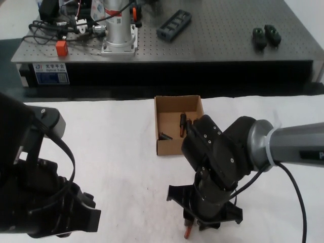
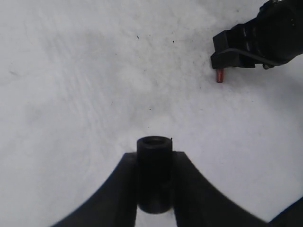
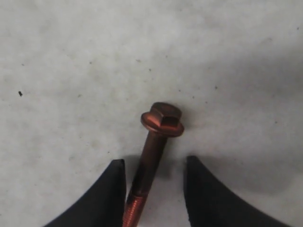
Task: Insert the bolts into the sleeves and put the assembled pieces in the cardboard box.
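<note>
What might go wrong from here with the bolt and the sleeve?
1. The bolt leans against one of the right jaws, with a gap to the other; closing may skew it or let it slip.
2. A skewed bolt could miss the narrow bore of the sleeve, which the left jaws hold clamped.

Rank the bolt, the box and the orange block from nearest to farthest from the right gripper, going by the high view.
1. bolt: at the fingertips of the right gripper, at the near edge.
2. box: just beyond that arm, in the middle.
3. orange block: far back and well off to the left.
</note>
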Controlling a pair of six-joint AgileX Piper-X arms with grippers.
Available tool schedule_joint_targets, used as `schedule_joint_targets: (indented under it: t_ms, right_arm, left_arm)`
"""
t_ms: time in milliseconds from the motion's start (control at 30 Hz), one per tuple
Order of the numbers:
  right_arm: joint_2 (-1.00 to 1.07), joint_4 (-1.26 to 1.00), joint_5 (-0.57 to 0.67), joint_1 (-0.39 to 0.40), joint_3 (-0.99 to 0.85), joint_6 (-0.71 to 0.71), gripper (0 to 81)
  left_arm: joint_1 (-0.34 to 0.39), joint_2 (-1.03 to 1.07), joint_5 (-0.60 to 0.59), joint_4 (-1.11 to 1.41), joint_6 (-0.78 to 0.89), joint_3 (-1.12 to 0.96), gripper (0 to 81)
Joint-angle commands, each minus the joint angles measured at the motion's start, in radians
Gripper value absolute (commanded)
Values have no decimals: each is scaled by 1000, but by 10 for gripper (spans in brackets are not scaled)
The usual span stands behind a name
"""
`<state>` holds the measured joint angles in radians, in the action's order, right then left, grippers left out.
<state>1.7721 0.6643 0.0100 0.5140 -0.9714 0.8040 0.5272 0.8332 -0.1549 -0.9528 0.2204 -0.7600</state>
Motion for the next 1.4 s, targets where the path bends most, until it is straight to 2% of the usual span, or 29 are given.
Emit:
schedule_joint_targets:
  t_ms: [0,100,300,333,500,700,800,867,933,1100,1200,1367]
  right_arm:
    - [11,-56,0,1,29,7,311]
    - [11,-66,1,-1,29,12,274]
    - [24,-106,1,-1,29,12,24]
    - [31,-110,1,-1,29,9,15]
    - [45,-120,-23,-1,29,-34,28]
    - [-50,-210,-51,-1,33,-131,28]
    - [-165,-215,-33,-1,74,-218,28]
    - [-263,-230,-33,-4,136,-222,28]
    - [-387,-293,24,-14,205,-222,28]
    - [-652,-614,257,-49,385,-223,28]
    - [-742,-813,352,-63,442,-207,28]
    - [-769,-943,435,-71,451,-157,28]
  left_arm:
    - [-2,-12,1,4,4,-4,6]
    - [-2,-12,1,4,4,-4,6]
    - [-2,-12,1,4,4,-4,6]
    - [-2,-12,1,4,4,-4,6]
    - [-2,-12,-87,9,4,-4,6]
    - [-2,-12,-344,168,19,33,6]
    - [-2,-10,-397,376,142,86,6]
    - [-2,1,-413,537,245,130,6]
    - [-2,23,-466,676,282,175,6]
    - [-2,117,-628,826,221,238,6]
    - [-2,176,-740,912,221,240,6]
    - [-2,236,-872,1091,251,240,6]
